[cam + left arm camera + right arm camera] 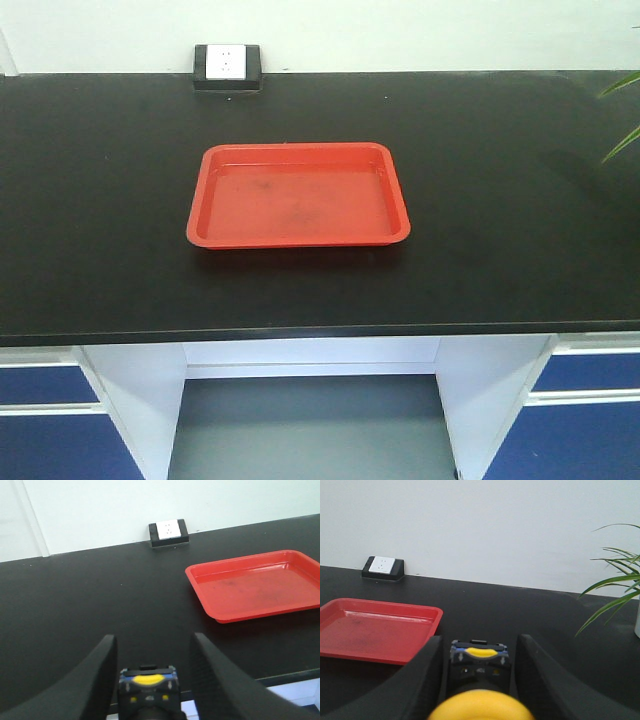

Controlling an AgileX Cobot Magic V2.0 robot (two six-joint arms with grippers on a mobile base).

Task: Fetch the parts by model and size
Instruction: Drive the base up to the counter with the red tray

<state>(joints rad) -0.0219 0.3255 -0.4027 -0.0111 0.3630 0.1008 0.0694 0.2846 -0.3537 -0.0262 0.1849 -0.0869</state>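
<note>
A part in each set of fingers! My right gripper was clamped on the yellow-capped switch, with the cap toward the wrist camera and the blue base pointing out over the counter. My left gripper was closed the same way on the other switch, but its cap sat below the frame, so I couldn't tell its colour.

Both parts hung clear of the surface. The red tray lay bare mid-counter, to the right of my left wrist and to the left of my right one, apart from both.

The dangers, as I judged them:
- **Collision:** both arms would be heading inward to that one tray, so going together risked a knock between wrists.
- **Slipping:** I was pinching smooth, narrow bodies, and a jolt could twist one loose short of the rim.
- **Rolling:** a round cap dropped from height might roll off the tray.
- **Snagging:** the plant leaned in on my right, ready to catch a wide swing.
</note>
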